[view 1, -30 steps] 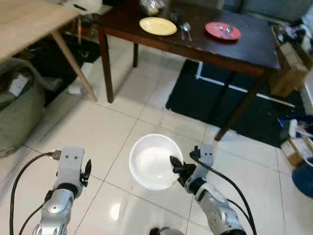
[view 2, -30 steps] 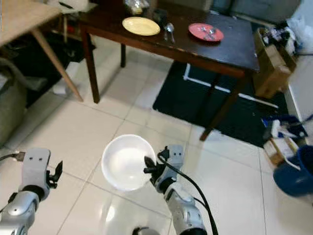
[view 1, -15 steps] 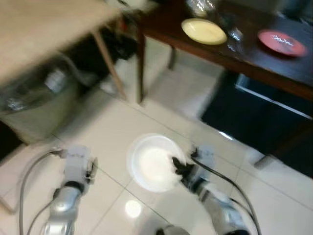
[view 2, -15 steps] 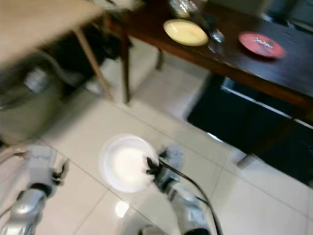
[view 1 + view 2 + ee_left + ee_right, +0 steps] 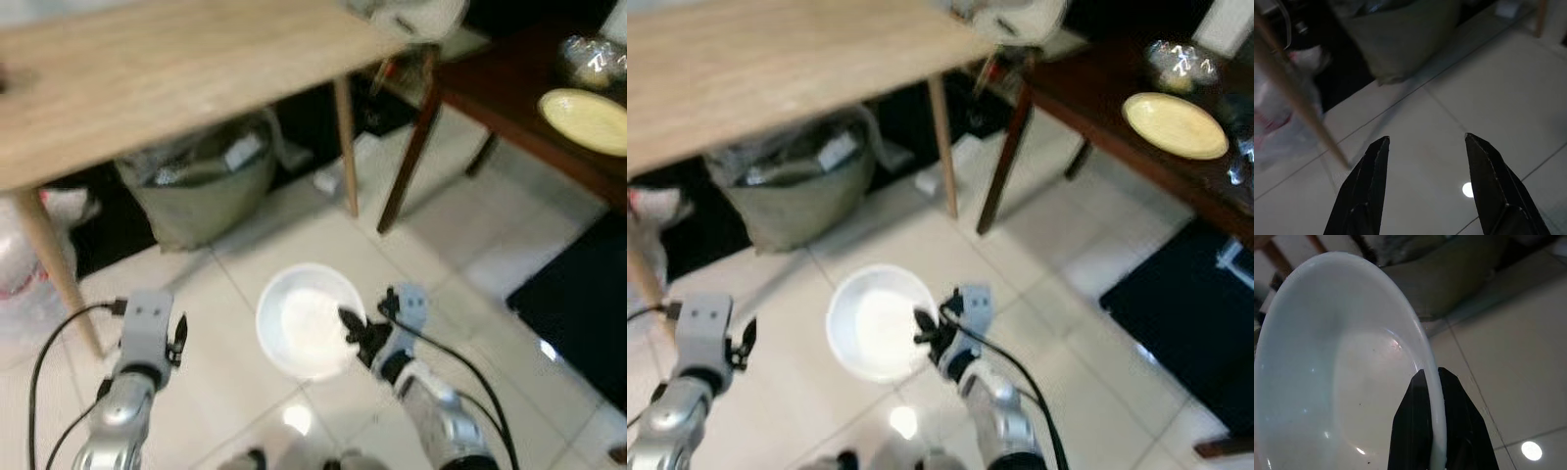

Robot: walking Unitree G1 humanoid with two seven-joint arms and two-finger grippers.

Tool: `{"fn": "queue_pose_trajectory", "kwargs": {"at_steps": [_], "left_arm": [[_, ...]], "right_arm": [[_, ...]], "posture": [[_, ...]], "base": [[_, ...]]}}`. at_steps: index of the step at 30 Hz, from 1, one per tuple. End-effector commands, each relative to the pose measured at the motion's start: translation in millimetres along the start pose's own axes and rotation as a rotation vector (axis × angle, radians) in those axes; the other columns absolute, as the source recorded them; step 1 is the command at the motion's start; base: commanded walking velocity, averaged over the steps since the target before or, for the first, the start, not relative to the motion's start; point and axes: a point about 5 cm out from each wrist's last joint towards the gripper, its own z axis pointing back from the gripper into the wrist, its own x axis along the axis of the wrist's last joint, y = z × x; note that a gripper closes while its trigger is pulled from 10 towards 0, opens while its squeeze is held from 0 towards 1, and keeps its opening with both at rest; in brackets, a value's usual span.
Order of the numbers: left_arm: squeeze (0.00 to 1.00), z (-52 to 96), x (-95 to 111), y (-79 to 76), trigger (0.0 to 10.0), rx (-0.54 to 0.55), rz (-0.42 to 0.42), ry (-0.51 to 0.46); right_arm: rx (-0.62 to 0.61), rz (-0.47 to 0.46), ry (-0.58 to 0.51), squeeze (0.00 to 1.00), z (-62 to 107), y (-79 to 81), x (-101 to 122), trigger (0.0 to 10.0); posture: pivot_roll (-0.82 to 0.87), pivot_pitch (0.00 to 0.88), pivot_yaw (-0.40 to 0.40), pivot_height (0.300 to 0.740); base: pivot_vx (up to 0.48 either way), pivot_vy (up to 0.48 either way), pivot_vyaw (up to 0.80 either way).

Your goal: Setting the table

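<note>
Carrying a white bowl (image 5: 307,320) is the step in hand: the right gripper (image 5: 355,331) has its jaws clamped together on the bowl's rim, one black finger inside and one outside, as the right wrist view shows up close. The bowl hangs over pale floor tiles (image 5: 460,245), in front of the robot's chest, with its opening facing upward. Using the bowl as the landmark, a light wooden counter (image 5: 167,69) lies ahead and to the left of it, with a grey-green sack (image 5: 201,186) beneath. Ahead and to the right of the bowl stands a dark wooden counter (image 5: 1097,93) bearing a yellow plate (image 5: 1174,124). The left gripper (image 5: 1425,171), level with the bowl and to its left, has its jaws apart and holds nothing. Doing this step well probably means keeping the bowl level, since a pinch on one edge could let it tip or slip. Walking steadily matters, and the light wooden counter looks the likely place to set it.
</note>
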Motion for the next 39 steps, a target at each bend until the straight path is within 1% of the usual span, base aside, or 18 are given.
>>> {"fn": "queue_pose_trajectory", "kwargs": {"at_steps": [1, 6, 10, 13, 16, 24, 32, 34, 35, 36, 37, 39], "left_arm": [[0.00, 2.3, -5.9, -0.1, 10.0, 0.007, -0.007, 0.025], [0.00, 0.1, 0.0, 2.3, 10.0, 0.028, -0.005, -0.002], [0.04, -1.9, 8.7, 4.2, 10.0, 0.050, -0.004, -0.039], [0.07, -4.4, 10.8, 5.8, 10.0, 0.067, -0.009, -0.035], [0.07, -5.5, 12.8, 5.8, 10.0, 0.065, -0.007, -0.042], [0.09, -5.6, 13.7, 5.0, 10.0, 0.065, -0.005, -0.044], [0.09, -4.9, 14.4, 4.9, 10.0, 0.069, -0.008, -0.049], [0.09, -3.9, 21.8, 5.4, 10.0, 0.078, -0.039, -0.088], [0.09, -2.0, 36.0, 6.7, 10.0, 0.095, -0.075, -0.159], [0.09, -1.3, 40.0, 7.1, 10.0, 0.101, -0.083, -0.179], [0.09, -1.3, 40.0, 7.1, 10.0, 0.101, -0.083, -0.179], [0.09, 1.0, 57.7, 11.3, 10.0, 0.127, -0.100, -0.256]], "right_arm": [[0.011, -0.003, 0.005, 0.00, 1.2, 1.3, -2.0, 10.0], [0.019, -0.004, -0.014, 0.00, -1.3, 3.5, 3.1, 10.0], [0.012, -0.006, -0.035, 0.00, -2.1, 3.3, 7.6, 10.0], [-0.005, -0.020, -0.068, 0.00, -3.3, 3.4, 13.5, 10.0], [-0.006, -0.033, -0.093, 0.00, -3.8, 3.2, 18.2, 10.0], [-0.007, -0.030, -0.094, 0.00, -3.3, 3.2, 18.7, 10.0], [0.005, -0.028, -0.110, 0.00, -3.3, 6.8, 22.7, 10.0], [0.023, 0.002, -0.121, 0.00, -3.7, 9.4, 27.5, 10.0], [0.063, 0.046, -0.143, 0.00, -3.9, 15.3, 36.3, 10.0], [0.074, 0.056, -0.150, 0.00, -3.9, 17.2, 38.8, 10.0], [0.074, 0.056, -0.150, 0.00, -3.9, 17.2, 38.8, 10.0], [0.117, 0.085, -0.206, 0.00, -4.5, 25.8, 55.3, 10.0]], "posture": [[-0.03, 0.067, -0.019, 0.740], [-0.03, 0.067, -0.019, 0.740], [-0.03, 0.068, -0.019, 0.740], [-0.03, 0.069, -0.018, 0.740], [-0.03, 0.069, -0.017, 0.740], [-0.03, 0.073, -0.019, 0.740], [-0.03, 0.073, -0.018, 0.740], [-0.03, 0.074, -0.018, 0.740], [-0.02, 0.076, -0.017, 0.740], [-0.02, 0.076, -0.017, 0.740], [-0.02, 0.076, -0.017, 0.740], [-0.02, 0.075, -0.016, 0.740]], "base": [[0.000, 0.000, 0.77], [0.000, 0.000, 0.77], [0.260, 0.000, 0.77], [0.480, 0.000, 0.00], [0.480, 0.000, 0.00], [0.480, 0.000, 0.00], [0.480, 0.000, 0.00], [0.480, 0.000, 0.00], [0.480, 0.000, 0.00], [0.480, 0.000, 0.00], [0.480, 0.000, 0.00], [0.480, 0.000, 0.00]]}}
